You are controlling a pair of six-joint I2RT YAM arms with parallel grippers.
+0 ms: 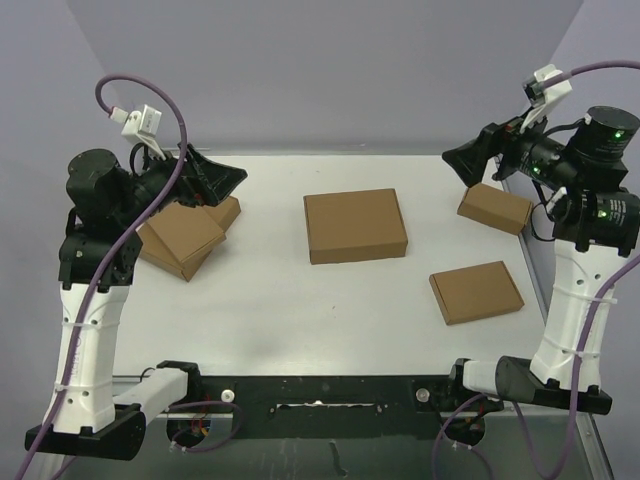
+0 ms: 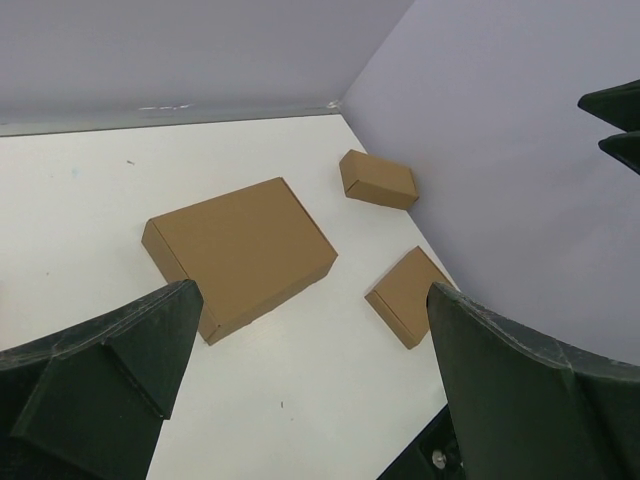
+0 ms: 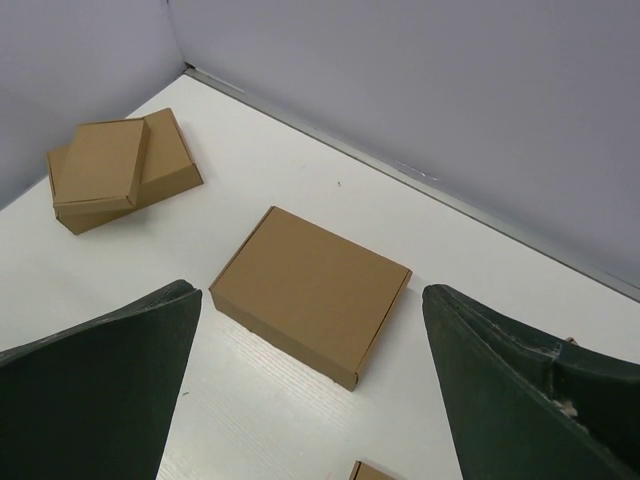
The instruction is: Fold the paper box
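Spread wide and empty: left pincer (image 1: 215,181), right pincer (image 1: 466,161). Midway between them, flat on white bench (image 1: 270,295), paper box (image 1: 355,226), closed, bare room along every edge. Beyond, plain grey walls (image 1: 320,70).

No legible text or labels anywhere.

Large closed brown cardboard box (image 1: 355,226): one, frame centre. Smaller flat brown cardboard boxes: four, namely stacked pair (image 1: 180,243) at left, upper-right box (image 1: 495,208), lower-right box (image 1: 476,292).
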